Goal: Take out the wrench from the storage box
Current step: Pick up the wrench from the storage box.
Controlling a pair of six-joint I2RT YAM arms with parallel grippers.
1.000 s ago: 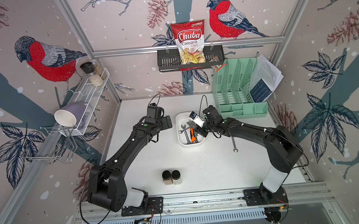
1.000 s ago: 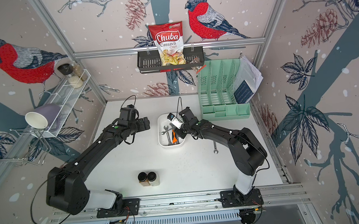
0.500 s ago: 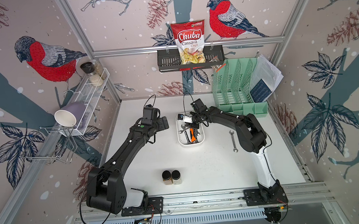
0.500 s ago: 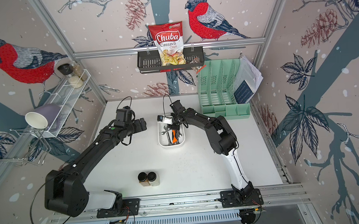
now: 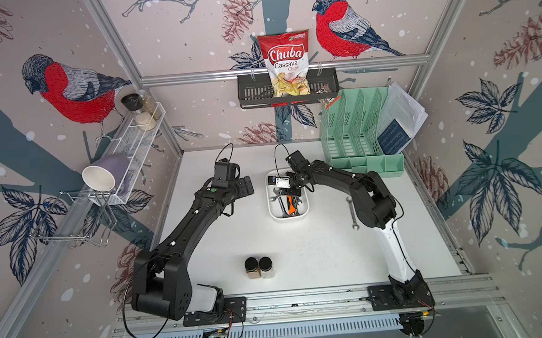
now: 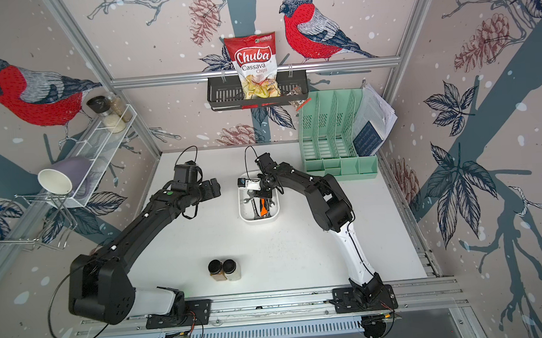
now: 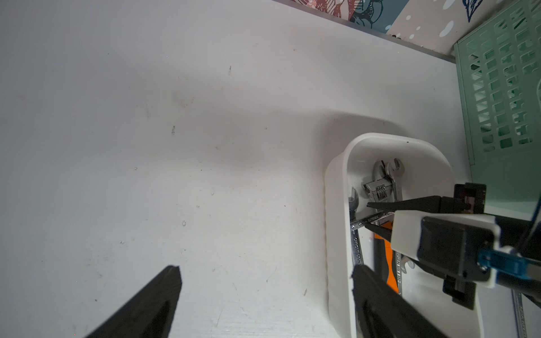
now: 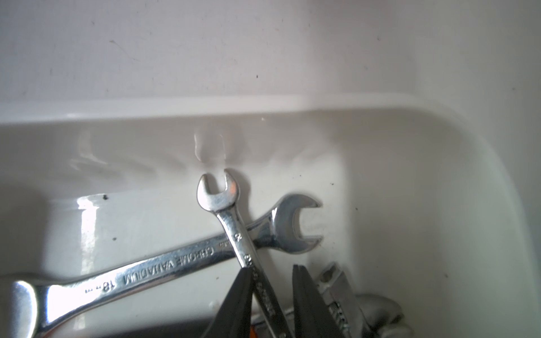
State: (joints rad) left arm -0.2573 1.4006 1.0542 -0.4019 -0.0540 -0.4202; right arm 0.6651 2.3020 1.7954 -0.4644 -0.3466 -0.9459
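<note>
I count one storage box [image 5: 288, 217], one wrench [image 5: 352, 213] loose on my table [image 5: 302, 255], four jars [image 5: 252, 265], one green file organiser [image 5: 361, 166], one chips bag [image 5: 286, 61], one mug [image 5: 107, 174].

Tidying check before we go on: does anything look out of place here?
A wrench lies loose on the table, outside the storage box. The purple mug on the wire shelf lies on its side.
</note>
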